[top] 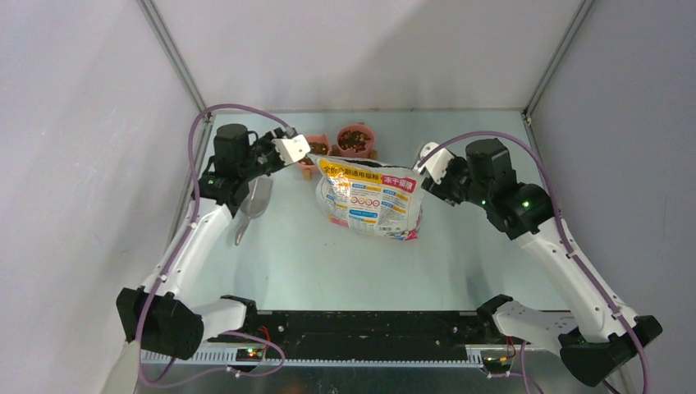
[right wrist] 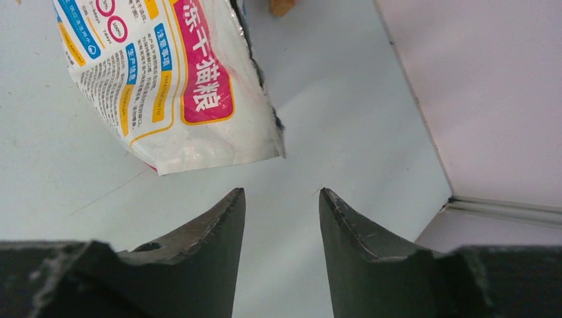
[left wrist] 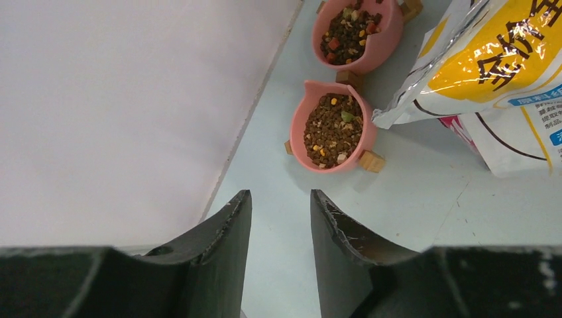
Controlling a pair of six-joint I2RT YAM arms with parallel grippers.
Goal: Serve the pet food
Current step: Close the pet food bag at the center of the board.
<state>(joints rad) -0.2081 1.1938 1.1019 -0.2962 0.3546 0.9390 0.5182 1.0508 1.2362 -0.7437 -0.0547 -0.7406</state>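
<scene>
The pet food (left wrist: 331, 129) is a brown kibble heap with a few coloured bits, filling two pink bowls, a near bowl (left wrist: 301, 142) and a far bowl (left wrist: 391, 33). They stand at the table's back (top: 354, 139). The printed cat-food bag (top: 369, 197) stands upright in the middle, just in front of the bowls. My left gripper (top: 299, 152) hovers left of the bowls, open and empty (left wrist: 281, 195). My right gripper (top: 425, 166) hovers at the bag's right edge, open and empty (right wrist: 281, 192), with the bag's corner (right wrist: 166, 73) just ahead of it.
A grey metal scoop (top: 253, 205) lies on the table under the left arm. The bowls rest on small wooden feet (left wrist: 371, 161). White walls close the table at the left (left wrist: 119, 99), back and right (right wrist: 490, 86).
</scene>
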